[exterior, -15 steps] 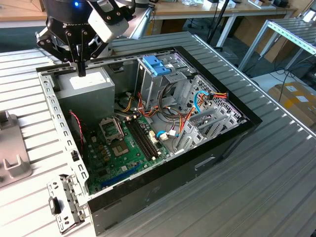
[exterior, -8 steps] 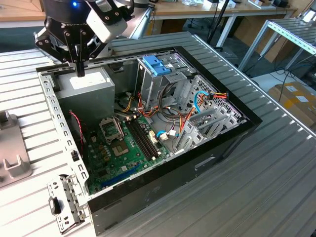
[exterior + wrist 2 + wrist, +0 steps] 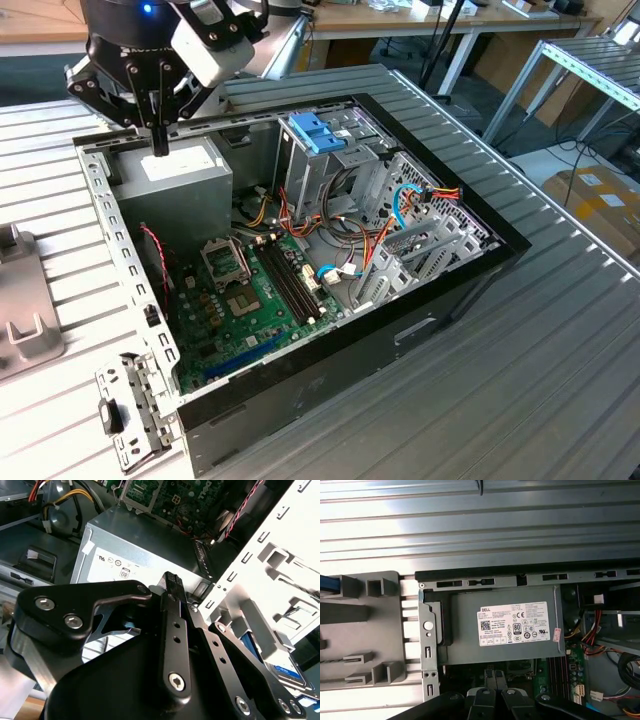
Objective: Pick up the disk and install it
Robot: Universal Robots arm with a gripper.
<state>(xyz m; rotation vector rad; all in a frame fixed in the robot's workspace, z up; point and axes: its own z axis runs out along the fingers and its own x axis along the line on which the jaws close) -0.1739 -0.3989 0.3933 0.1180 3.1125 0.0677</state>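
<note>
Ribbed metal table (image 3: 540, 340), open computer case (image 3: 470, 275) on it. The disk (image 3: 286, 672) sits in a grey fixture (image 3: 365, 630) outside the case, just past its perforated side wall (image 3: 100, 200); it is not yet picked up, so the whole job is left. The gripper (image 3: 158, 146) hangs pinched together and empty over the power supply (image 3: 185, 170), with the wall's edge between it and the fixture and free room above.

The disk (image 3: 284, 672), blue-framed with a silvery labelled top, lies flat just outside the computer case (image 3: 270, 575).
</note>
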